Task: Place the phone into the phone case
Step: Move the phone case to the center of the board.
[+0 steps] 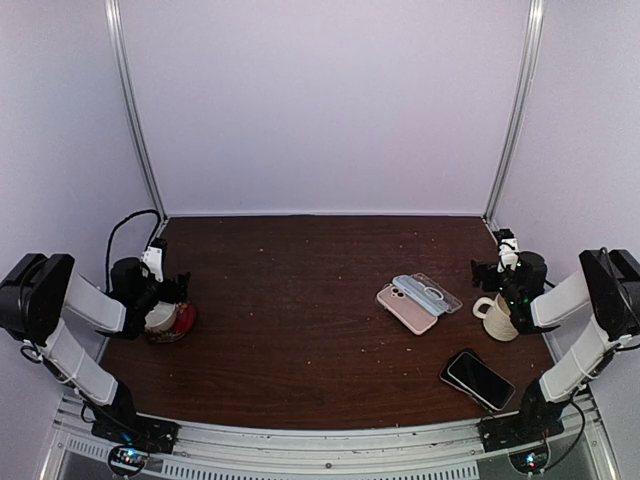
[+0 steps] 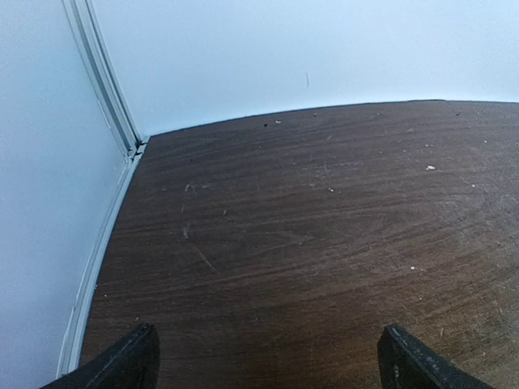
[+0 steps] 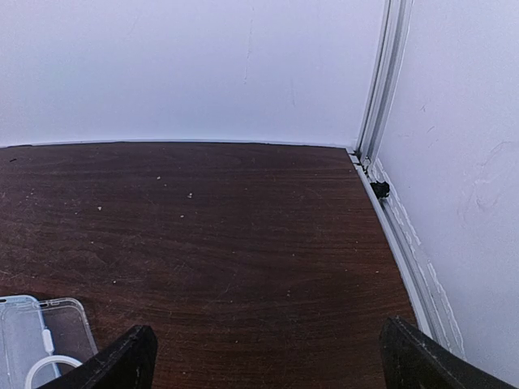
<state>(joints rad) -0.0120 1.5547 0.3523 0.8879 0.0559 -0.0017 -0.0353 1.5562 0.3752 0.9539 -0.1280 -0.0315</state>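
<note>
Nothing's begun yet: left end effector point(image 2: 268, 361) and right end effector point(image 3: 268, 361) both gape wide, empty. The pink phone point(image 1: 403, 309) lies touching the clear phone case point(image 1: 441, 294); the right arm likely reaches over next.

On the table point(image 1: 300, 330), right of centre, a phone point(image 1: 402, 310) lies with the phone case point(image 1: 438, 293) overlapping its far right side. A mug point(image 1: 497, 318) stands just right of them. A second phone point(image 1: 478, 379) lies nearer. A bowl point(image 1: 183, 321) sits far left.
</note>
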